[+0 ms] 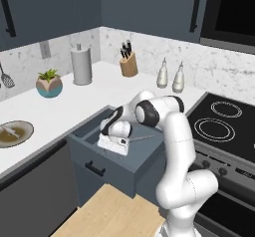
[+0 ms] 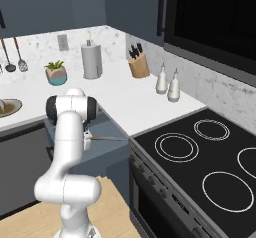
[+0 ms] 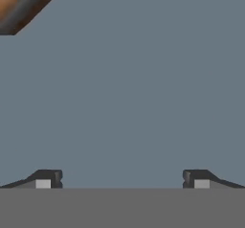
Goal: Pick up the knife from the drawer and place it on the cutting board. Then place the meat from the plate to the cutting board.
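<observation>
one drawer [image 1: 130, 157] stands pulled out from the white counter [image 1: 74, 106] in my left base view, a wide slate-blue box with a flat front and a short black bar handle [image 1: 94, 169] low on that front. my arm bends down over it, and the hand sits inside the open box. next in size is the plate [image 1: 15, 133], far to the left on the counter, round and shallow, with an olive-brown centre and a paler beige rim. a small pale grey-white piece lies on it, the meat [image 1: 10, 132], slim and elongated.

down in the drawer i see the knife [image 1: 144, 138], of which a narrow grey steel blade pokes out to the right from behind the hand. from the right base view the same thin blade [image 2: 107, 138] runs out to the right of the arm, over the slate-blue drawer. its handle is hidden behind the arm in both base views.

my gripper [image 3: 122, 178] is spread wide in the hand view, the two dark finger tips [image 3: 48, 178] far apart with nothing between them, facing the flat blue-grey drawer floor. a brown wooden corner [image 3: 24, 4] shows at the top left of that view; i cannot tell what it belongs to.
</observation>
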### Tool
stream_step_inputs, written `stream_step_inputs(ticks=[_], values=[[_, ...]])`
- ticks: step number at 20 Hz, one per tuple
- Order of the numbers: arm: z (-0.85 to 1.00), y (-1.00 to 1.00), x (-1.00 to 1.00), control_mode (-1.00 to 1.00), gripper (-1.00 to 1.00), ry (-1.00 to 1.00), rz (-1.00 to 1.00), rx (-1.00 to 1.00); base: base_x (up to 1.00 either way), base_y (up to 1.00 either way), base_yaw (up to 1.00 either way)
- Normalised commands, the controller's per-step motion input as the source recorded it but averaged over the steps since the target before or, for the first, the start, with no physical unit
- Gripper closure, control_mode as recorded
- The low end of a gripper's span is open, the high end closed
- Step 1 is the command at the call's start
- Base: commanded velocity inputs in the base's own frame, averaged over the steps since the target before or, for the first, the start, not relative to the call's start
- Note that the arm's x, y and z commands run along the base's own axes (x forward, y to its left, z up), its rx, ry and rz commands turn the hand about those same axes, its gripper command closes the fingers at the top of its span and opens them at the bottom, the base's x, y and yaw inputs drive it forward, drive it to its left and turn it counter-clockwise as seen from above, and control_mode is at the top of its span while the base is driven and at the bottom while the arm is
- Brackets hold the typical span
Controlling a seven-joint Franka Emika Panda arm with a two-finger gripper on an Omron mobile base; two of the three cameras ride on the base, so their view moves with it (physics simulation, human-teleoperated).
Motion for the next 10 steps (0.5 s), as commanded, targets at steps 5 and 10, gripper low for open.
stream_step_inputs(ticks=[5, 10], values=[[0.40, -0.35, 0.42, -1.00, -1.00, -0.02, -0.11, 0.01, 0.00, 0.00, 0.00], [0.30, -0.13, 0.41, -1.00, -1.00, 0.00, -0.01, -0.02, 0.00, 0.00, 0.00]])
